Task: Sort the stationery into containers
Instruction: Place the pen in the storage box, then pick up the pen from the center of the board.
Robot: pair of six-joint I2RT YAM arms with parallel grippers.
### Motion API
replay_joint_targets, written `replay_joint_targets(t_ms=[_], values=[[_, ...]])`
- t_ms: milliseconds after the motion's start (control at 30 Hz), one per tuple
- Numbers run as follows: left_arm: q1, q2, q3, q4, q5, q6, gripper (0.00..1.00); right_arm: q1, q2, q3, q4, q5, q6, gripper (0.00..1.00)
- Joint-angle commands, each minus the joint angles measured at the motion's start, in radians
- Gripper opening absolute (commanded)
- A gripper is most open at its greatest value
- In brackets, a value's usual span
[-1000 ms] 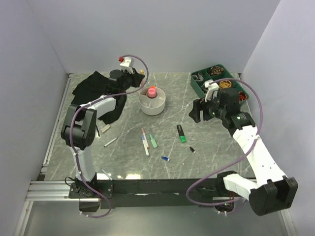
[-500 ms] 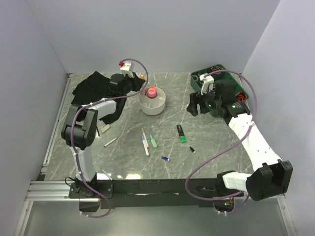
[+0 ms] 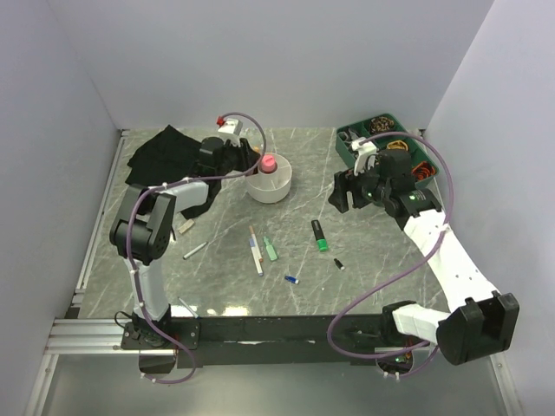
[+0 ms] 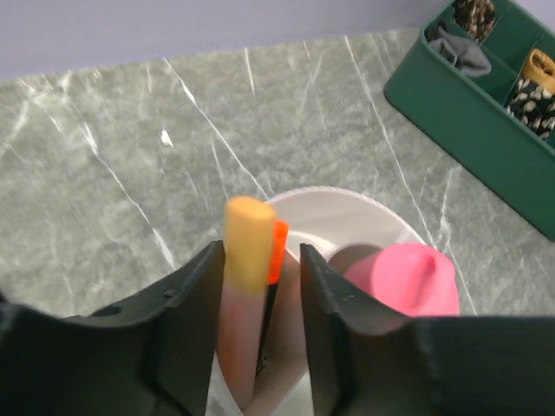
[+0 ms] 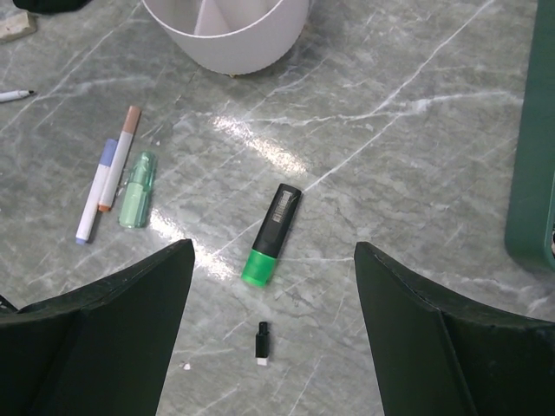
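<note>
My left gripper (image 3: pixel 252 161) hangs over the left rim of the round white bowl (image 3: pixel 283 188), opening around an orange highlighter (image 4: pixel 250 251) that stands up between its fingers. The pink-capped bottle (image 3: pixel 268 162) stands in the bowl, and shows in the left wrist view (image 4: pixel 403 279). The black bag (image 3: pixel 165 152) lies at the far left. My right gripper (image 3: pixel 342 198) is open and empty, above a green-capped black highlighter (image 5: pixel 272 234) and a tiny black piece (image 5: pixel 262 341). Two thin pens (image 3: pixel 255 250), a pale green highlighter (image 3: pixel 270 250), a blue piece (image 3: pixel 292 279) and a grey pen (image 3: pixel 194 250) lie on the table.
A green divided tray (image 3: pixel 386 143) with small items stands at the back right, behind my right arm. A small white piece (image 3: pixel 185 226) lies near my left arm. Grey walls close in the table on three sides.
My left gripper has come down at the bowl's rim and begun to open around the orange highlighter. My right gripper swung back and then came forward and down a little.
</note>
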Motion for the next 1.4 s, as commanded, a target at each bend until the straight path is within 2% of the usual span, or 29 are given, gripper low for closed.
replay_joint_targets(t_ms=[0, 100, 300, 400, 500, 633, 800, 900, 967, 1000, 1133, 1367], values=[[-0.023, -0.077, -0.022, -0.003, -0.028, 0.027, 0.48, 0.006, -0.060, -0.017, 0.040, -0.011, 0.001, 0.82], [-0.023, -0.115, -0.012, -0.044, -0.054, 0.037, 0.55, 0.005, -0.080, -0.029, 0.040, -0.016, 0.001, 0.82], [-0.018, -0.244, 0.007, -0.175, -0.149, 0.082, 0.59, 0.005, -0.112, -0.052, 0.055, -0.025, 0.006, 0.83], [-0.017, -0.331, -0.036, -0.221, -0.176, 0.112, 0.61, 0.005, -0.115, -0.067, 0.073, -0.039, 0.020, 0.83], [-0.017, -0.408, -0.093, -0.222, -0.188, 0.140, 0.61, 0.012, -0.106, -0.069, 0.084, -0.052, 0.031, 0.83], [-0.012, -0.457, -0.094, -0.291, -0.192, 0.162, 0.54, 0.031, -0.083, -0.035, 0.089, -0.054, 0.021, 0.83], [-0.005, -0.546, -0.067, -0.515, -0.199, 0.122, 0.58, 0.063, -0.046, 0.020, 0.063, -0.011, -0.011, 0.83], [-0.008, -0.614, -0.065, -0.693, -0.159, 0.157, 0.60, 0.075, -0.035, 0.023, 0.041, 0.012, -0.011, 0.83], [-0.023, -0.635, -0.042, -0.790, -0.186, 0.168, 0.62, 0.078, -0.029, 0.017, 0.034, 0.016, -0.003, 0.83], [-0.028, -0.635, -0.027, -0.892, -0.193, 0.163, 0.64, 0.077, -0.026, 0.006, 0.035, 0.023, 0.015, 0.83], [-0.032, -0.596, 0.047, -1.084, -0.182, 0.062, 0.66, 0.089, -0.005, -0.024, 0.047, 0.027, 0.063, 0.83], [-0.025, -0.666, -0.142, -1.046, -0.191, -0.085, 0.69, 0.146, 0.090, -0.023, 0.014, 0.167, 0.187, 0.79]])
